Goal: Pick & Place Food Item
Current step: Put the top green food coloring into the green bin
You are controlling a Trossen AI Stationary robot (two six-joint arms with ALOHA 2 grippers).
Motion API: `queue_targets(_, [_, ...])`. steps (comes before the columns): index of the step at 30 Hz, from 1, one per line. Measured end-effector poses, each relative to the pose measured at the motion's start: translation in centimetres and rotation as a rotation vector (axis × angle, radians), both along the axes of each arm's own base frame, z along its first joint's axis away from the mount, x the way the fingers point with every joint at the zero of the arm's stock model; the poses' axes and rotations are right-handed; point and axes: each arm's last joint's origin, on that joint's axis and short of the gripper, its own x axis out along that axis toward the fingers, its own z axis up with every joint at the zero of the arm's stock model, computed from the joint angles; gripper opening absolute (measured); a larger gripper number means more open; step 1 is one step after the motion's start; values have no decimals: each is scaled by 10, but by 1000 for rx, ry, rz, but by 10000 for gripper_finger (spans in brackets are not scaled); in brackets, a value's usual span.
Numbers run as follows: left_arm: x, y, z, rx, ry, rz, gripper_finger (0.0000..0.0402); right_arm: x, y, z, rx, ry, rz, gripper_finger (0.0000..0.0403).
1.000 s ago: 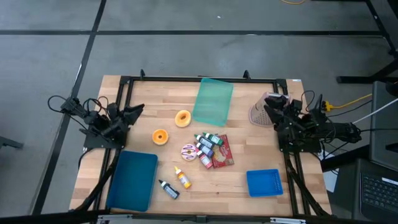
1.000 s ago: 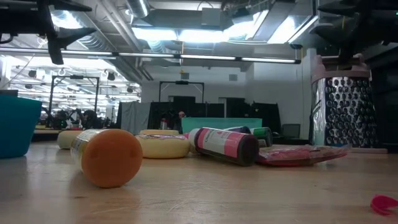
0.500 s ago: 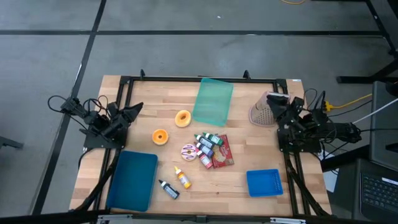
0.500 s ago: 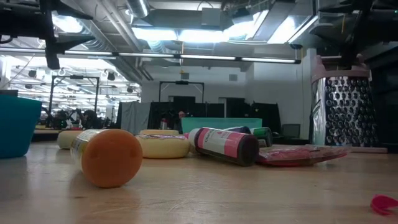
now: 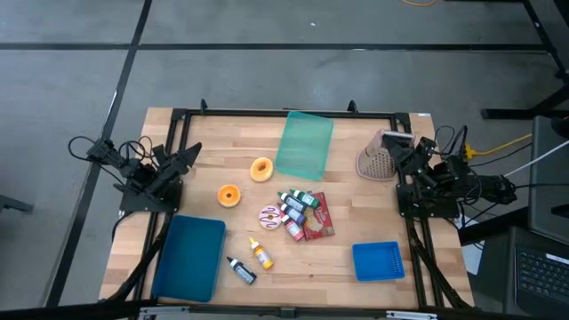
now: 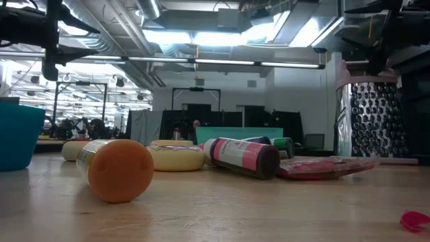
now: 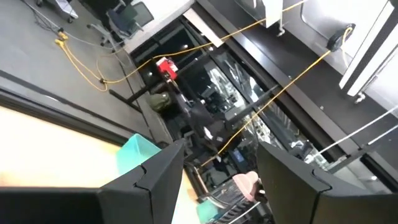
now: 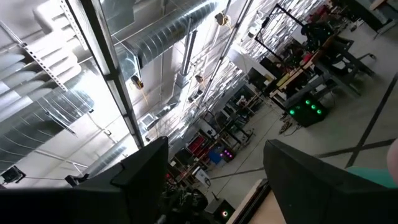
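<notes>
Food items lie mid-table: a yellow ring-shaped piece (image 5: 260,169), an orange round piece (image 5: 229,196), a pink sprinkled donut (image 5: 269,215), several small bottles (image 5: 298,201) on a red packet (image 5: 320,219), and two more bottles (image 5: 260,254) nearer the front edge. My left gripper (image 5: 188,157) stands raised at the table's left edge, open, holding nothing; its two fingers (image 7: 152,180) frame the room beyond. My right gripper (image 5: 402,153) stands raised at the right edge by a metal grater (image 5: 375,161), also open and free of any object (image 8: 224,186).
A teal board (image 5: 304,144) lies at the far middle, a dark blue tray (image 5: 188,258) at the near left and a blue basket (image 5: 378,260) at the near right. A black frame (image 5: 284,113) runs along the table's edges. In the low view the grater (image 6: 373,114) stands upright.
Both grippers have rolled about their own axes while staying where they were, the left at the left edge and the right beside the grater. Both stay open. Nothing on the table has moved.
</notes>
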Motion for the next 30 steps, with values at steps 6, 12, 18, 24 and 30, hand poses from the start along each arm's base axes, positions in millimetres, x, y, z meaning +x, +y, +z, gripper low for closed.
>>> queue_targets(6, [-1,1,0,-31,-7,26,198,0,0,0,3,1,-11,261])
queue_targets(12, [0,0,-1,-29,-10,16,198,0,0,0,2,2,-10,261])
queue_targets(18, [3,-4,1,21,-88,-162,198,0,0,0,9,-7,16,261])
queue_targets(24, [3,-5,9,50,-124,-234,198,1,2,1,139,-111,134,261])
queue_targets(30, [-2,-3,60,216,-64,-221,198,1,3,9,138,-207,201,261])
